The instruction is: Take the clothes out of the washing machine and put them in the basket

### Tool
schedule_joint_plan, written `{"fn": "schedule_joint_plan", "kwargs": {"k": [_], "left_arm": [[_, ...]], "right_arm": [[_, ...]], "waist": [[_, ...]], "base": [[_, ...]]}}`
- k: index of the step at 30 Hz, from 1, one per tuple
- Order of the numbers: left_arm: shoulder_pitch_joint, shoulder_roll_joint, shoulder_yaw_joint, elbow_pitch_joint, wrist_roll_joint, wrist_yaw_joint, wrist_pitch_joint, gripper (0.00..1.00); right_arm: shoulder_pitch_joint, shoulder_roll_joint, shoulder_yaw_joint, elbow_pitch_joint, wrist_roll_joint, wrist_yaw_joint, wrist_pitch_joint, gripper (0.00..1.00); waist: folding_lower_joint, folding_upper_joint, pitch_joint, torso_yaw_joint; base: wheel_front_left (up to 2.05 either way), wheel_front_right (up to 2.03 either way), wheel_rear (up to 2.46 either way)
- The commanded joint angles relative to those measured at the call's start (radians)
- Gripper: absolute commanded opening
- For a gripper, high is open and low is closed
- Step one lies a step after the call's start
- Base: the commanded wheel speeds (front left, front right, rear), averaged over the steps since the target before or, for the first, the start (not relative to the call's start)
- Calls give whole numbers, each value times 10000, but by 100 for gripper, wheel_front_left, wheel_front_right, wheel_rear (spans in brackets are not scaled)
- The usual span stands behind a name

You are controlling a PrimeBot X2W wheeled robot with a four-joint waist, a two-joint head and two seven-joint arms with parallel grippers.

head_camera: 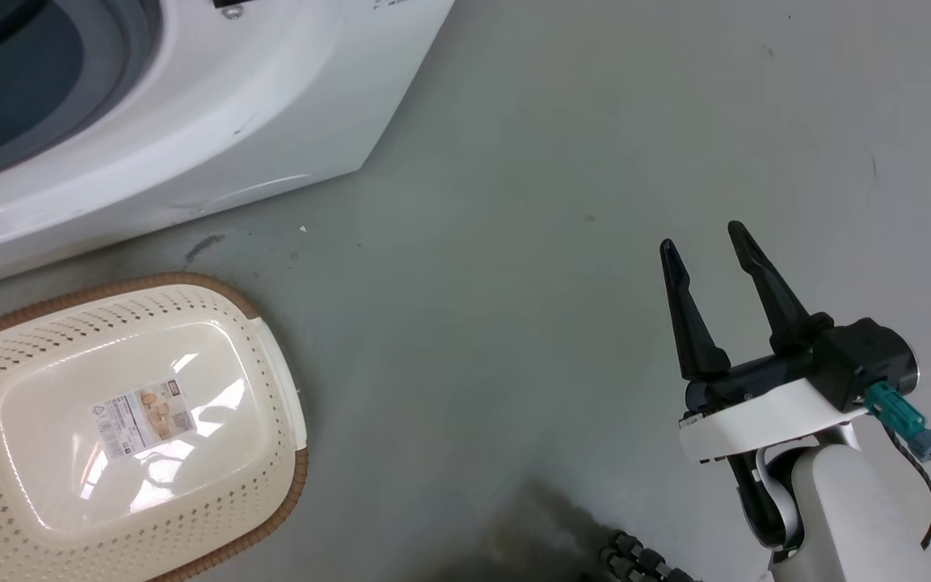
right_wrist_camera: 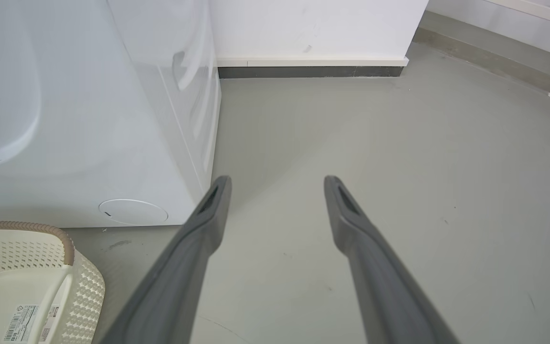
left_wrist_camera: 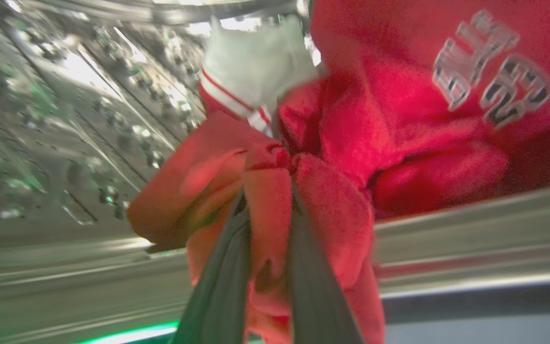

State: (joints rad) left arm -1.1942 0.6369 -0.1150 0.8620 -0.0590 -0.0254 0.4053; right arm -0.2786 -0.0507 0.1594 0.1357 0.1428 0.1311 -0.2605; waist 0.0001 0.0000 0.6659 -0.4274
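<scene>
Inside the washing machine (head_camera: 231,121), our left gripper (left_wrist_camera: 268,196) clamps its fingers (left_wrist_camera: 225,272) on the clothes (left_wrist_camera: 380,124). The right gripper (head_camera: 704,242) waits beside it, fingers apart. Next, we judge, comes drawing them out to the basket (head_camera: 150,280) before it.

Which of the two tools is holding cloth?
The left tool, shut on the red clothes in the drum; the right tool is open, empty.

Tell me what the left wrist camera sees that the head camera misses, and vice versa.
Left wrist view: red clothes, one with pale lettering, pinched by the left gripper inside the steel drum. Head view: the cream basket, no clothes in it, and the open right gripper over the floor. Shared: the washing machine, seen inside and outside.
</scene>
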Motion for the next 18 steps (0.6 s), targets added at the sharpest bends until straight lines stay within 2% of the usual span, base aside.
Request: {"fn": "schedule_joint_plan", "kwargs": {"k": [1,8,10,18], "left_arm": [[140,-56,52,-231,-40,170,-319,0],[971,-535,273,-848,-385,720,-2365,0],[1274,-904,385,-902,-613,844,-3122,0],[2842,-1874,660,-494,-1287,1012,-5492,0]], "right_arm": [[-81,8,-33,36,-8,-7,-46,100],[133,5,-236,26,-220,-7,-48,100],[217,5,-303,49,-262,-7,9,100],[752,2,-498,-142,-542,-7,416,100]], "waist": [[-1,0,-148,61],[-1,0,-960,391],[-1,0,-1302,524],[-1,0,-2823,1040]], "base": [[0,0,0],[0,0,0],[0,0,0],[0,0,0]]}}
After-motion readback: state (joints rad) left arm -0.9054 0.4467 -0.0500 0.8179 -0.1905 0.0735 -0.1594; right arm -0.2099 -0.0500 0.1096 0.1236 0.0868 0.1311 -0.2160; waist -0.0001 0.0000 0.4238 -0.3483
